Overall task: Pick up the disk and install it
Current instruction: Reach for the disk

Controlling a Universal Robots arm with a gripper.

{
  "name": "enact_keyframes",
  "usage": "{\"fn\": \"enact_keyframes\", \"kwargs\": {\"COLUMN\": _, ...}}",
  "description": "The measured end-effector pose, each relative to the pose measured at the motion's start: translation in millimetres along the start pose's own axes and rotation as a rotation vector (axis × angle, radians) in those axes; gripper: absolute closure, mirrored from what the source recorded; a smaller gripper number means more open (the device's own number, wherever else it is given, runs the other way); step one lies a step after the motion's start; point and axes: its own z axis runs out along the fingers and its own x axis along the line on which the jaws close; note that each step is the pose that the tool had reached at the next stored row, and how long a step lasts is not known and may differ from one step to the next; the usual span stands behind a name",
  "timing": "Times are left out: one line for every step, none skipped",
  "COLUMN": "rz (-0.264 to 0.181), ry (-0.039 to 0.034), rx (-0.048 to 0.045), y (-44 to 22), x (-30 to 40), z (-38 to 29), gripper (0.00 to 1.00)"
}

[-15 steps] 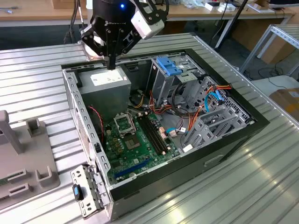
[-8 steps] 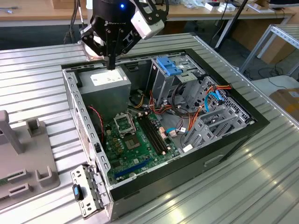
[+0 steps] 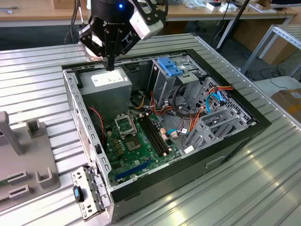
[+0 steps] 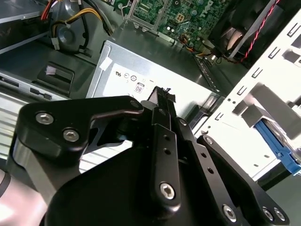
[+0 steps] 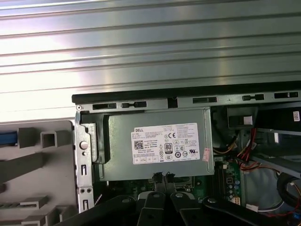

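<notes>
My gripper [image 3: 110, 65] hangs over the far left corner of the open computer case [image 3: 225, 146], just above the grey power-supply box [image 3: 109, 84]. Its black fingers are shut with nothing between them, as both wrist views show [image 5: 162, 176] [image 4: 162, 97]. A strip of bright blue plastic [image 5: 7, 138] shows in the grey holder [image 5: 42, 169] beside the case, and again in the second wrist view [image 4: 277, 147]. It looks like the disk's carrier rail. The disk's metal body is hidden. The gripper is well apart from it.
Inside the case lie a green motherboard [image 3: 136, 141], orange and blue cables [image 3: 211, 96] and an upright metal cage with a blue bracket [image 3: 168, 67] on top. The grey holder [image 3: 23, 160] stands on the ribbed metal table at the exterior view's left.
</notes>
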Motion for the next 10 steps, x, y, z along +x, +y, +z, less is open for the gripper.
{"fn": "enact_keyframes", "kwargs": {"rz": 0.0, "ry": 0.0, "rx": -0.0001, "y": -0.1, "x": 1.1, "z": 0.1, "gripper": 0.89}}
{"fn": "enact_keyframes", "kwargs": {"rz": 0.0, "ry": 0.0, "rx": -0.0001, "y": -0.1, "x": 2.0, "z": 0.1, "gripper": 0.89}}
{"fn": "enact_keyframes", "kwargs": {"rz": 0.0, "ry": 0.0, "rx": -0.0001, "y": -0.3, "x": 3.5, "z": 0.1, "gripper": 0.89}}
{"fn": "enact_keyframes", "kwargs": {"rz": 0.0, "ry": 0.0, "rx": 0.0, "y": -0.5, "x": 6.3, "z": 0.1, "gripper": 0.89}}
{"fn": "enact_keyframes", "kwargs": {"rz": 0.0, "ry": 0.0, "rx": 0.0, "y": -0.6, "x": 7.8, "z": 0.2, "gripper": 0.89}}
{"fn": "enact_keyframes", "kwargs": {"rz": 0.0, "ry": 0.0, "rx": 0.0, "y": -0.7, "x": 9.3, "z": 0.2, "gripper": 0.89}}
{"fn": "enact_keyframes", "kwargs": {"rz": 0.0, "ry": 0.0, "rx": -0.0001, "y": -0.9, "x": 11.4, "z": 0.3, "gripper": 0.89}}
{"fn": "enact_keyframes", "kwargs": {"rz": 0.0, "ry": 0.0, "rx": -0.0001, "y": -1.0, "x": 13.3, "z": 0.3, "gripper": 0.89}}
{"fn": "enact_keyframes", "kwargs": {"rz": 0.0, "ry": -0.0001, "rx": -0.0001, "y": -1.2, "x": 15.6, "z": 0.3, "gripper": 0.89}}
{"fn": "enact_keyframes", "kwargs": {"rz": 0.0, "ry": 0.0, "rx": 0.0, "y": -1.4, "x": 18.5, "z": 0.4, "gripper": 0.89}}
